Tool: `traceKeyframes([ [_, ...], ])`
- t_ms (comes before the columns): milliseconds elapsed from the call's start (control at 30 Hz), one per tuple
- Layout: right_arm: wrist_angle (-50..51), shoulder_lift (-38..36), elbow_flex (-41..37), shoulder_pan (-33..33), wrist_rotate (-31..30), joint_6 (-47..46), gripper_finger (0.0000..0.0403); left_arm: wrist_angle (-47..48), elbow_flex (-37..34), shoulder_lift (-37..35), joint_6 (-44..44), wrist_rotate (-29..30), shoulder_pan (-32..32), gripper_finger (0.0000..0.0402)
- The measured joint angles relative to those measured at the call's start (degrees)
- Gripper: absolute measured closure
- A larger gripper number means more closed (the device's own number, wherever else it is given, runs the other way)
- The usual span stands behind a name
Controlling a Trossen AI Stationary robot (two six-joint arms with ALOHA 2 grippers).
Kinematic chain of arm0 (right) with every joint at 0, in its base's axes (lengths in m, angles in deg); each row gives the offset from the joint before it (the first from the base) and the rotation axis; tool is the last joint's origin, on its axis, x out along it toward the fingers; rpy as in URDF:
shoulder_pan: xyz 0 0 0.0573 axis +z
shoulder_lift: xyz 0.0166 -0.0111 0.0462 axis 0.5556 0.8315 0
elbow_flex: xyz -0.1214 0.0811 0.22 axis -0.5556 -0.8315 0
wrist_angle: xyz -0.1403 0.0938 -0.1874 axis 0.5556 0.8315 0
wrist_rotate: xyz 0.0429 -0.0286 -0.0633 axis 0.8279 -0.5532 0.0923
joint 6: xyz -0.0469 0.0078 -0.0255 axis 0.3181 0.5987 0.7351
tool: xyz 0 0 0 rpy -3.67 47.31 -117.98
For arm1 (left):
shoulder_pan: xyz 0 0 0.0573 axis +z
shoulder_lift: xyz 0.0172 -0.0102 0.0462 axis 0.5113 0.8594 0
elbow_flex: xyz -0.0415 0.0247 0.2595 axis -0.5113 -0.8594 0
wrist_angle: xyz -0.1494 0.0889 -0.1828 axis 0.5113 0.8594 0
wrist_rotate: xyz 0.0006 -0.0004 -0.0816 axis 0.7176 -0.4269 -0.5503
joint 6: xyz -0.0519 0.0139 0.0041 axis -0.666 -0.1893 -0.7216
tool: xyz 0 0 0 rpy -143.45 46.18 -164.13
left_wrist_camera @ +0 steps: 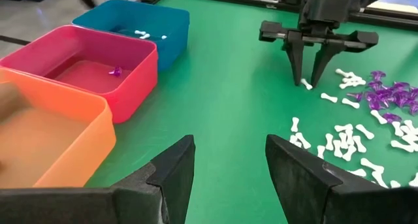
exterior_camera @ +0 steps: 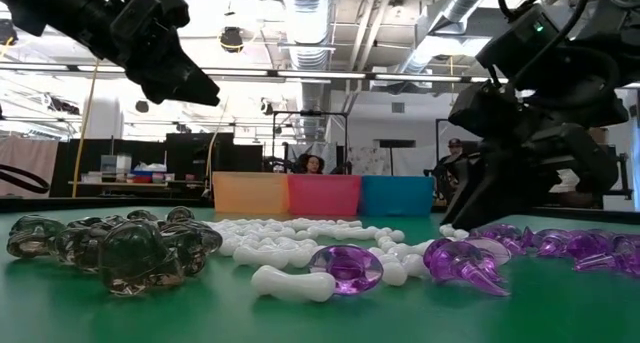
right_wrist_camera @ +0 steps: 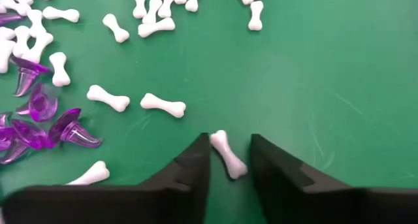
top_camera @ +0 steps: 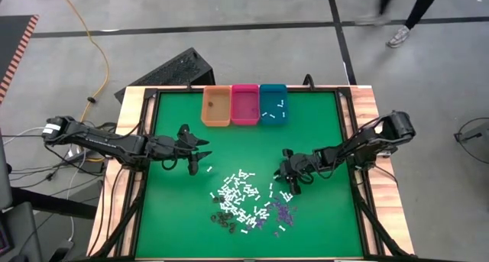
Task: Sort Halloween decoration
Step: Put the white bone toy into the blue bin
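Down on the green table [top_camera: 321,124], a white bone piece [right_wrist_camera: 228,155] lies between the right gripper [right_wrist_camera: 230,160]'s two dark fingers [right_wrist_camera: 192,166], which stand parted around it with a gap on each side, not clamped. Its tips sit at the right edge of the scattered Halloween decoration [top_camera: 248,205], white bones, purple bits and dark pieces spread over the near middle of the table. That arm reaches in low from the right, wrist bent so the fingers point down at the surface. Farther left, the left gripper [top_camera: 197,161] hangs clear above the bare green with fingers partly open and empty. Beyond, at the far edge, stand the orange bin [top_camera: 216,106], pink bin [top_camera: 245,104] and teal bin [top_camera: 273,103], the teal one holding a few white bones.
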Motion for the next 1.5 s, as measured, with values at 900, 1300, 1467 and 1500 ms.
traceKeyframes([
  [900,2.07,-13.58,0.0,-7.86,0.28,-0.04,0.0382,0.84,0.0,0.01,1.16,-0.04,0.0,0.0223],
  [1300,5.34,-22.18,4.03,-19.38,-0.83,4.71,0.0357,1.05,0.0,0.01,1.59,-0.04,0.0,0.0223],
  [1467,3.5,-20.38,5.05,-16.39,0.36,4.76,0.031,1.15,0.0,0.02,1.6,-0.04,0.0,0.0223],
  [1500,2.29,-19.4,5.05,-15.61,0.36,4.06,0.0299,1.14,0.0,0.0,1.59,-0.02,0.0,0.0223],
])
